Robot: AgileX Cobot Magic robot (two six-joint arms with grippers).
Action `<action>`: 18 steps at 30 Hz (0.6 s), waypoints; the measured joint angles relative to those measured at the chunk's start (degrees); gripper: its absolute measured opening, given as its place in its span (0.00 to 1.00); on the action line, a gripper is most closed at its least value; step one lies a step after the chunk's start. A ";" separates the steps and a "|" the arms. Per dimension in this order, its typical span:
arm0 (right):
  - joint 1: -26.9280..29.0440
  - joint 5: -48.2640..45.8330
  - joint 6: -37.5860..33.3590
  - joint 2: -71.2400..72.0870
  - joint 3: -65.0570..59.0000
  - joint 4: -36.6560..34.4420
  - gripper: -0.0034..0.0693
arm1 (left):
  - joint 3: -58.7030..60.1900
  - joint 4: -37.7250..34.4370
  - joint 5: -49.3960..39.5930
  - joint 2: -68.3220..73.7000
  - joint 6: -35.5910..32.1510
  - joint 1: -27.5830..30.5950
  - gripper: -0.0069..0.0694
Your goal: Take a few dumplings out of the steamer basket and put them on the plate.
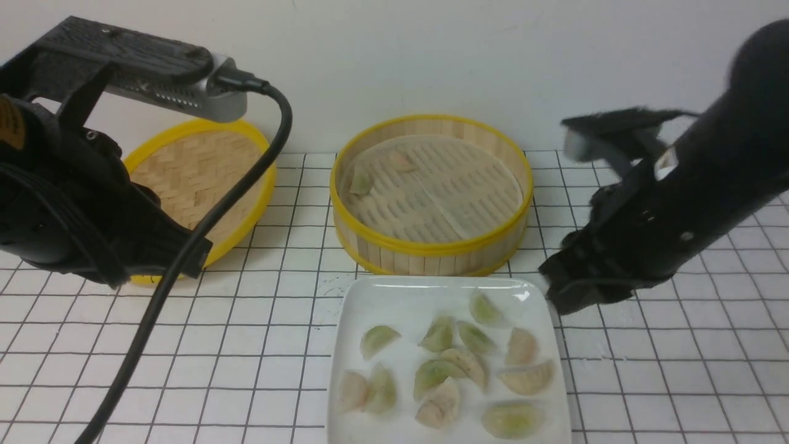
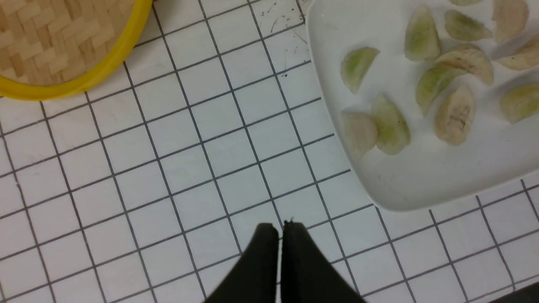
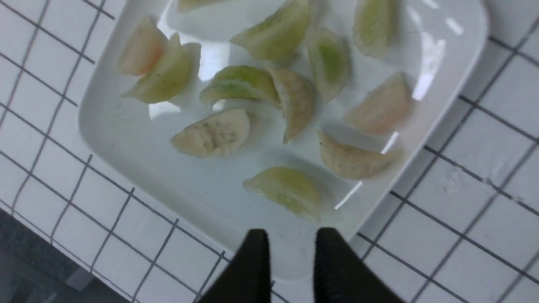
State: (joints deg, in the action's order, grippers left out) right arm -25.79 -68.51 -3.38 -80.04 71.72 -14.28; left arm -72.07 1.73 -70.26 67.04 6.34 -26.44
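Right gripper [image 3: 286,242], slightly open and empty by the plate's [image 1: 370,308] right edge, should widen before gently pinching the basket's [image 1: 431,250] 2 dumplings [image 1: 360,183]; left gripper [image 2: 280,229] closed, empty.

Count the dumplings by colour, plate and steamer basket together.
Green dumplings: 8 (7 on the plate, 1 in the steamer basket)
Beige-pink dumplings: 6 (5 on the plate, 1 in the steamer basket)
Total: 14
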 joint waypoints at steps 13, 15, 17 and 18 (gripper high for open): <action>0.00 28.53 5.07 56.65 -27.64 7.74 0.03 | 0.00 -0.05 4.51 -0.03 -0.44 0.00 0.08; 0.00 36.18 6.02 66.51 -35.16 8.90 0.03 | 0.00 -0.05 5.85 -0.03 -0.44 0.00 0.08; 0.00 40.25 7.13 73.15 -40.92 10.19 0.03 | 0.05 -0.05 7.04 0.01 -0.44 0.00 0.08; 0.00 41.88 7.61 75.06 -42.61 10.85 0.03 | 0.04 -0.05 7.59 0.01 -0.44 0.00 0.08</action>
State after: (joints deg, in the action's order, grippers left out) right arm -25.79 -26.63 4.23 -4.98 29.11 -3.44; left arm -72.03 1.68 -62.68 67.05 5.90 -26.44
